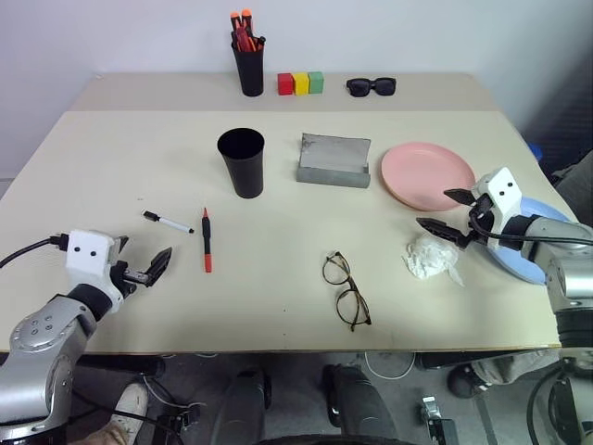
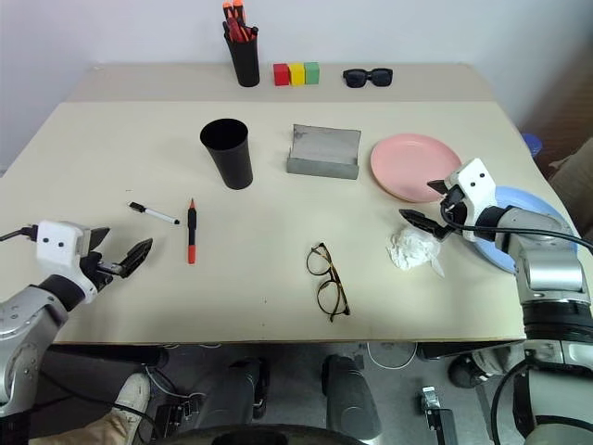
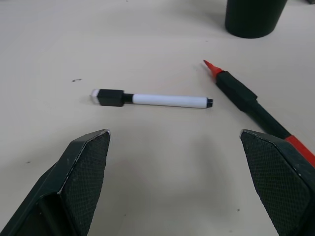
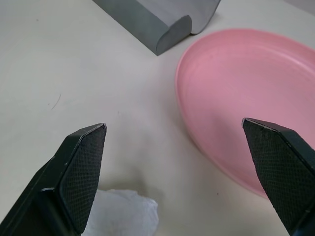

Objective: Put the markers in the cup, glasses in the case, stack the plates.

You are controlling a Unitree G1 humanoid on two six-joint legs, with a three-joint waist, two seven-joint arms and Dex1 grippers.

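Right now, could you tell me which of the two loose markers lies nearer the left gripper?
The white marker with black ends. It lies just ahead of the open left gripper; the red marker lies farther toward the table's middle.

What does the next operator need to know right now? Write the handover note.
Left hand: open, empty, near the white marker and red marker, both lying on the table.
Right hand: open, empty, over the table between the pink plate and a crumpled tissue.
Blue plate: at the right edge, partly under the right arm.
Cup: upright.
Case: open.
Glasses: lying near the front edge.
Done: nothing.
Left: markers into cup, glasses into case, stack plates.
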